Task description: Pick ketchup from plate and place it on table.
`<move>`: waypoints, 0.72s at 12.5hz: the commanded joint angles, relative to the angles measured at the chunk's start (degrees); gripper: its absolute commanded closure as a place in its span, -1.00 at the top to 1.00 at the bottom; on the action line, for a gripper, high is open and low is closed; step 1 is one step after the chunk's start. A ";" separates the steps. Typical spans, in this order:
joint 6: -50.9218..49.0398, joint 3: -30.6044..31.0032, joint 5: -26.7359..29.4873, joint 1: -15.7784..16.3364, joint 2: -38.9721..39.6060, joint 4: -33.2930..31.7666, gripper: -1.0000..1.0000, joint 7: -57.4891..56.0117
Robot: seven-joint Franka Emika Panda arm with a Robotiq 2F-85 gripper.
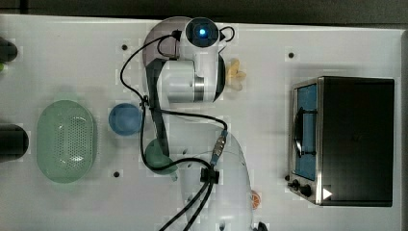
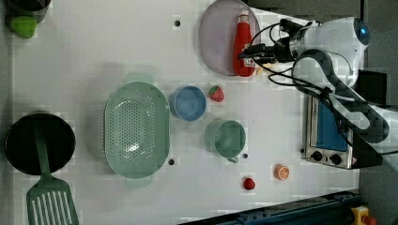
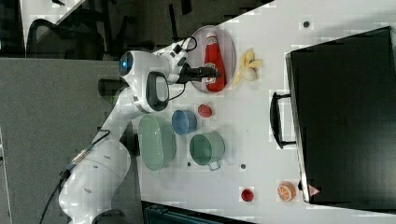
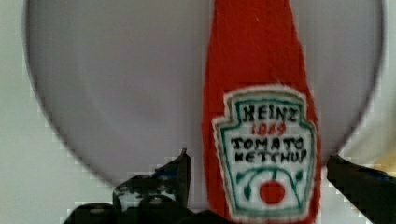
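The ketchup (image 2: 242,44), a slim red bottle with a whitish cap, lies flat on the greyish-pink plate (image 2: 217,37) at the far end of the white table (image 2: 94,51). My gripper (image 2: 249,55) hovers over the bottle's wide label end, open. In the wrist view the ketchup (image 4: 261,70) with its Heinz label runs between my two dark fingertips (image 4: 180,170), which stand on either side of it without touching; the gripper (image 4: 259,161) is centred on the label. The right view shows the ketchup (image 3: 213,56) on the plate (image 3: 228,44) under the gripper (image 3: 208,72). In the top view my arm hides the bottle.
A green perforated basket (image 2: 136,129), a blue bowl (image 2: 188,103), a green cup (image 2: 227,138) and a strawberry (image 2: 216,93) sit mid-table. A toaster oven (image 2: 328,133) stands beside my arm. A peeled banana (image 3: 247,65) lies next to the plate. An orange slice (image 2: 281,172) lies near the front edge.
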 commanded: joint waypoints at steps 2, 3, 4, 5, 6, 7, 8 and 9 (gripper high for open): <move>4.14 0.01 -3.35 1.78 3.28 4.03 1.00 -3.99; 4.99 -0.01 -3.64 1.84 4.34 4.47 1.00 -3.98; 6.30 -0.01 -3.63 1.89 5.33 4.93 1.00 -3.98; 7.39 -0.01 -3.64 1.95 6.04 5.16 1.00 -3.98; 8.04 -0.01 -3.63 1.97 6.36 5.17 1.00 -3.98; 8.09 -0.01 -3.63 1.97 6.29 5.20 0.91 -3.97; 7.88 -0.10 -3.63 1.97 6.34 4.97 0.68 -3.80; 7.99 -0.04 -3.63 1.96 6.26 4.96 0.41 -3.76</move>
